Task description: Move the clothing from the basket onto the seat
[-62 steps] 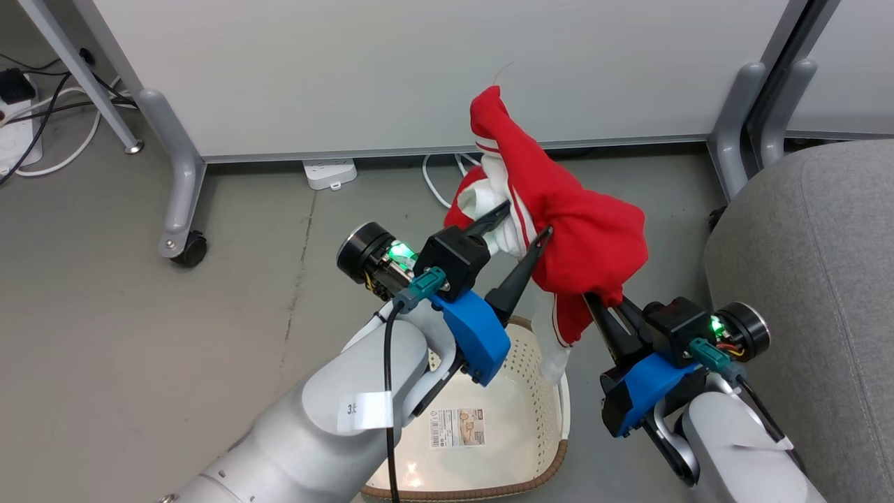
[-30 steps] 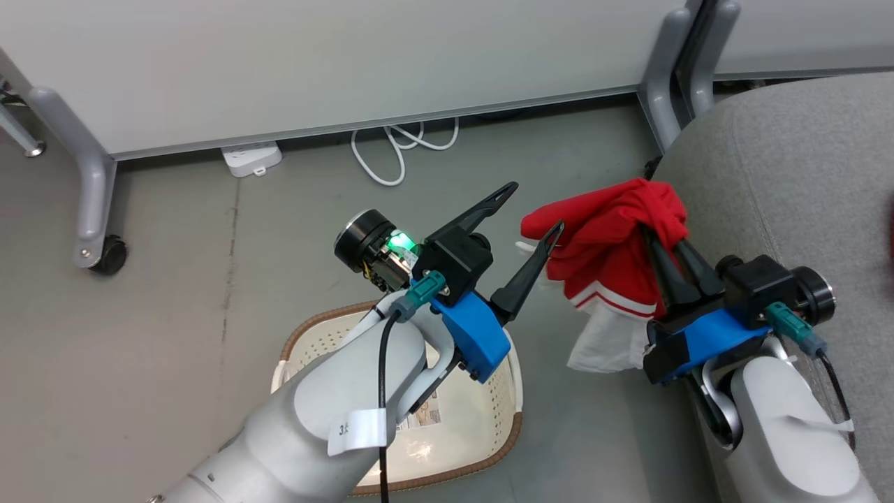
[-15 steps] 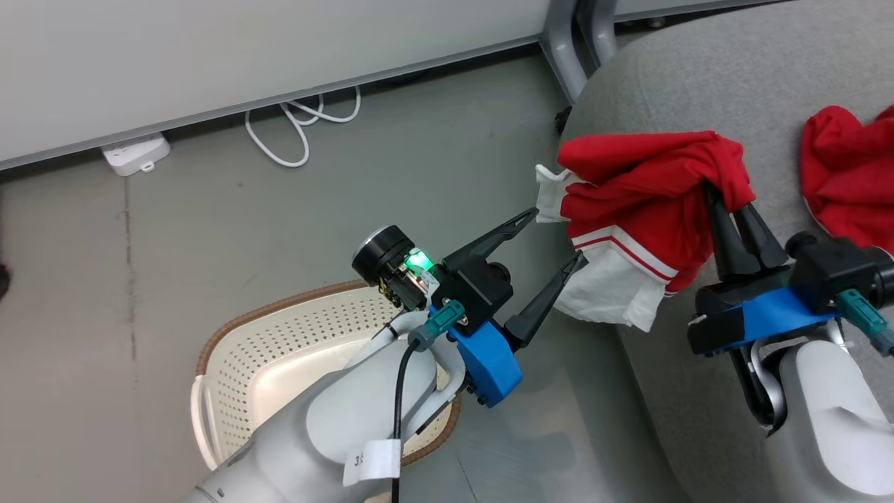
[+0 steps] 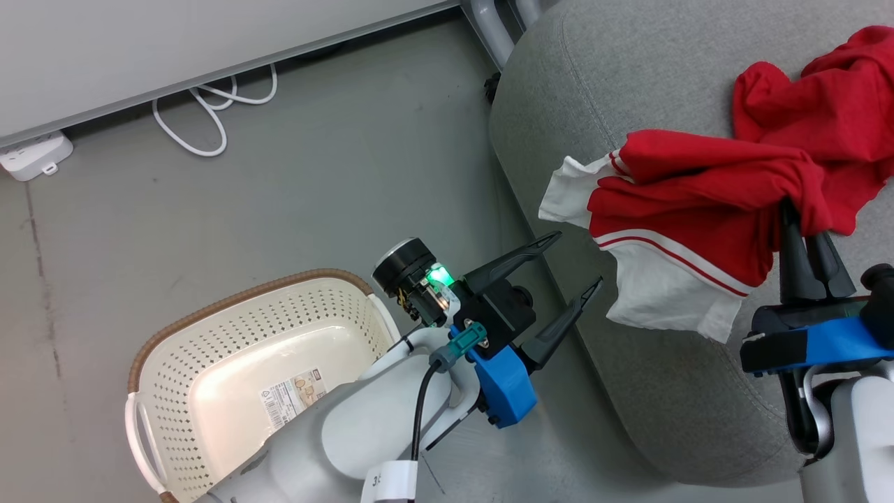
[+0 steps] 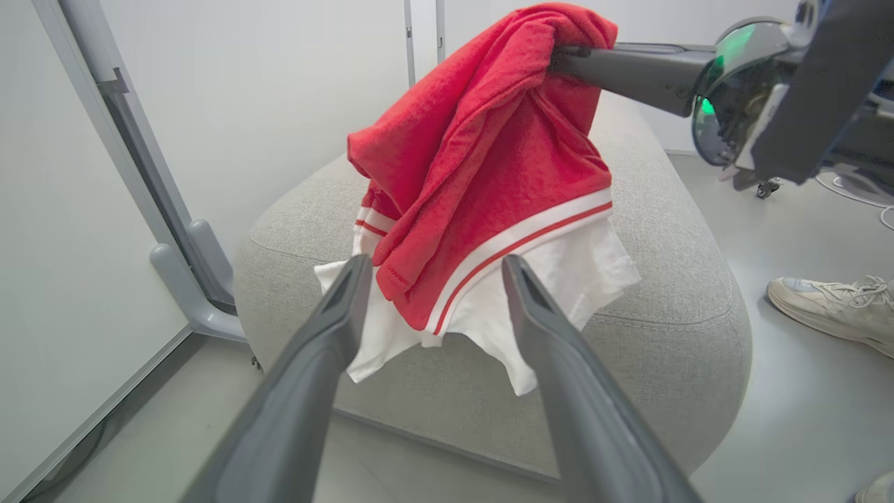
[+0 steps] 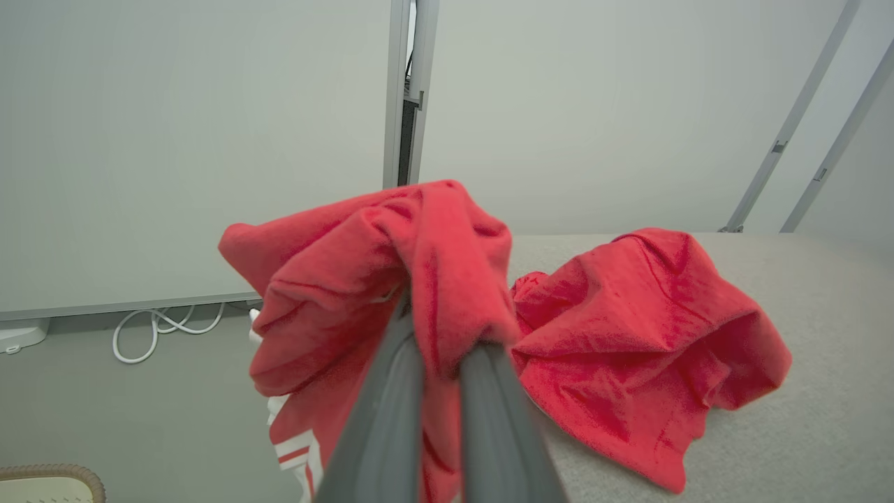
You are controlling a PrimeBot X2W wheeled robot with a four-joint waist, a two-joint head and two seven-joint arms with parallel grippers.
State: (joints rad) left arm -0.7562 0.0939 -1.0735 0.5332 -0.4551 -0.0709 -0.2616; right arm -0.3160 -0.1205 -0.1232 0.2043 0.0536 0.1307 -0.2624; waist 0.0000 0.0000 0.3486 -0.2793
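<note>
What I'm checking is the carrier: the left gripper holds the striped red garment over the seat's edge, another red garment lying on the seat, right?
No: the head view shows the right gripper shut on the striped red garment over the edge of the seat; the left gripper is open. The other red garment lies there.

A looped white cable [image 4: 209,105] and a white power strip [image 4: 31,155] lie on the grey floor [image 4: 335,181]. A person's pale sneaker [image 5: 831,314] rests there too.

Clothing [image 4: 691,209]: soft, matt red cloth. Seat [image 4: 594,70]: coarse grey woven fabric, matt. Basket [image 4: 230,328]: glossy perforated plastic.
</note>
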